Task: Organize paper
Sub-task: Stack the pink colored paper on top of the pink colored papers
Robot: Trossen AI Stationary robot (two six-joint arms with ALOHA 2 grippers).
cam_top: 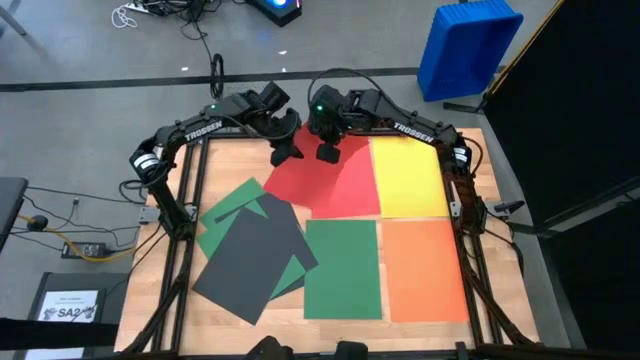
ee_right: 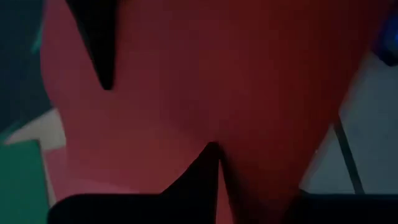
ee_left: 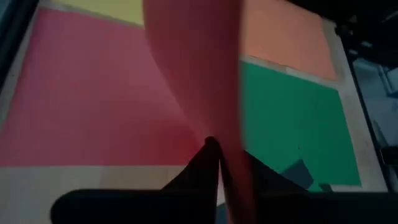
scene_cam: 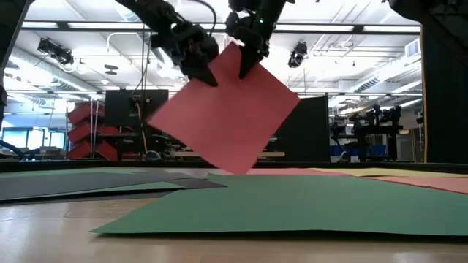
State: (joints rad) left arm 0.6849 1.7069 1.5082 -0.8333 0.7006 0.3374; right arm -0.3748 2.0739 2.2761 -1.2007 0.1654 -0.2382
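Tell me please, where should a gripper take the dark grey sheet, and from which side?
Probably the dark grey sheet is best taken at its corner toward the table's left front, coming from the left. It lies flat and tilted over a green sheet, and that corner juts onto bare table, with no paper under it.

Left pincer [cam_top: 287, 153] and right pincer [cam_top: 327, 152] both closed, raised side by side, arms bent inward.

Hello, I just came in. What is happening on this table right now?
Both arms are holding one red sheet up by its top edge: the left gripper and the right gripper are shut on it, and its lower corner hangs just above the table. Yellow, orange and green sheets lie flat in a grid; dark grey and another green lie askew.
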